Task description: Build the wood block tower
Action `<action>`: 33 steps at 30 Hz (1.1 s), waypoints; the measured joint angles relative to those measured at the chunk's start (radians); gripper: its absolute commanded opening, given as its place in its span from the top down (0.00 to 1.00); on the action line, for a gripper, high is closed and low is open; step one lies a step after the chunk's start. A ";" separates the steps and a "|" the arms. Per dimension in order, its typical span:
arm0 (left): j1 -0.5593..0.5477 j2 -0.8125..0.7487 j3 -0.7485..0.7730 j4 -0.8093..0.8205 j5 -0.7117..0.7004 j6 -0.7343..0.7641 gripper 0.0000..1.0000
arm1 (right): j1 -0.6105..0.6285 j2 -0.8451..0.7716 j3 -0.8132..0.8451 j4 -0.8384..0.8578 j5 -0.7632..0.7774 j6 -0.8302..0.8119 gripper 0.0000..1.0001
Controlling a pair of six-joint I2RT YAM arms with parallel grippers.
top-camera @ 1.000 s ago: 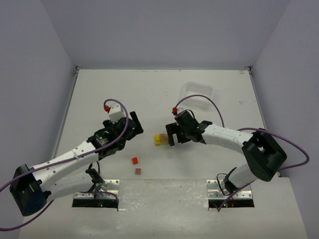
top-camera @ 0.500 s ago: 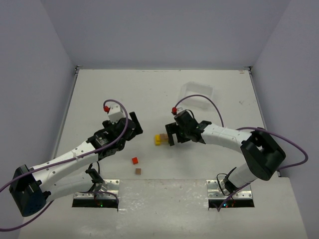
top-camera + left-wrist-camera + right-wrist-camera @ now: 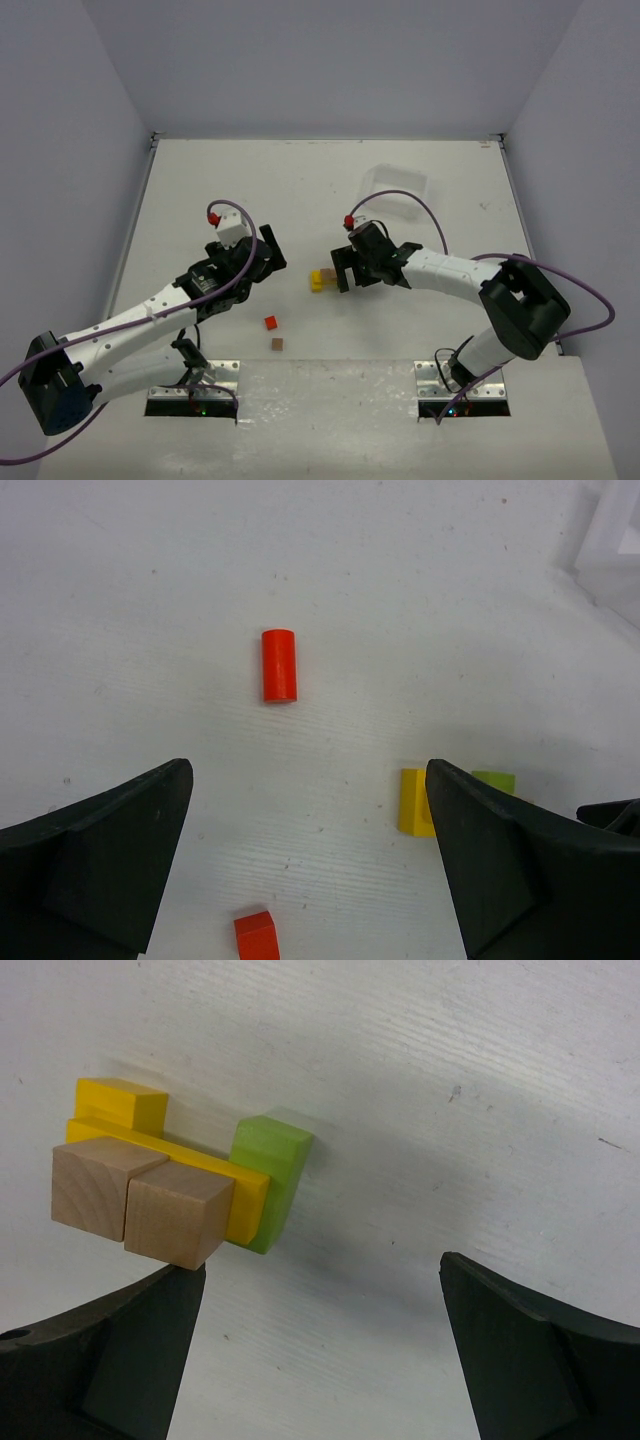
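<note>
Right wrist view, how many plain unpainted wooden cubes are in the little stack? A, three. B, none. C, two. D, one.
C: two plain cubes sit touching side by side on the yellow plank, and no third one shows.

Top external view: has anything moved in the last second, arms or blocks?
Barely. The right arm's elbow edged slightly leftward in the view; its open right gripper stayed beside the yellow, green and plain wood block tower. The left gripper, small red cube and brown cube are unchanged.
</note>
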 measured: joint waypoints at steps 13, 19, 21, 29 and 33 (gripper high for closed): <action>0.000 -0.009 -0.008 0.004 0.010 0.001 0.00 | 0.000 0.003 0.003 0.005 0.015 -0.001 0.01; 0.000 -0.021 -0.010 0.006 0.011 0.002 0.00 | 0.000 0.003 0.003 0.005 0.014 -0.001 0.01; 0.000 -0.023 -0.010 0.006 0.014 0.004 0.00 | 0.001 0.003 0.003 0.005 0.011 -0.001 0.01; 0.000 -0.024 -0.010 0.014 0.033 0.012 0.00 | 0.008 -0.006 0.003 0.005 -0.021 -0.002 0.01; 0.000 -0.024 -0.011 0.022 0.045 0.018 0.00 | 0.012 -0.050 0.003 0.005 -0.057 -0.004 0.01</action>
